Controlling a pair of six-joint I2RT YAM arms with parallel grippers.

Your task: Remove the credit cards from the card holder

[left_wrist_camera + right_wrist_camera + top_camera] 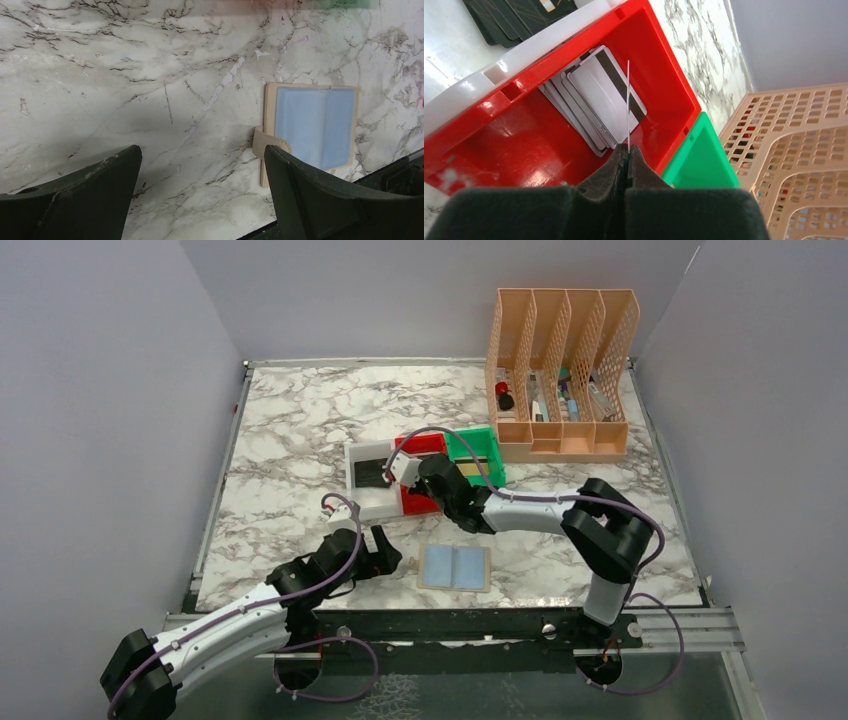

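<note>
- Marble table point(290, 440): both arms reach out over it from my near edge.
- Peach mesh organizer point(565, 370): well beyond the right gripper, to its right, at the far edge. Small items inside, too small for me to name.
- Trays, in a row: red tray point(549, 145) directly under the right gripper, white tray point(352, 480) touching it on that gripper's left, green tray point(699, 160) touching it on the right.
- Left gripper point(202, 165): jaws spread wide, nothing between them, low over bare marble.
- Right gripper point(627, 155): pads pressed together on a thin card point(628, 105), held edge-on to my wrist camera above the red tray. I cannot tell its colour from the edge.
- Card holder point(315, 125): lies open flat on the marble just to the right of the left gripper, not touched, blue-grey inside facing up, tan snap tab pointing toward that gripper. Well apart from the right gripper, on its near side.
- Grey cards point(594, 95): a fanned stack on the red tray's floor, below the held card, the top one showing a dark stripe.
- Black cards point(514, 15): in the white tray, left of the right gripper.
</note>
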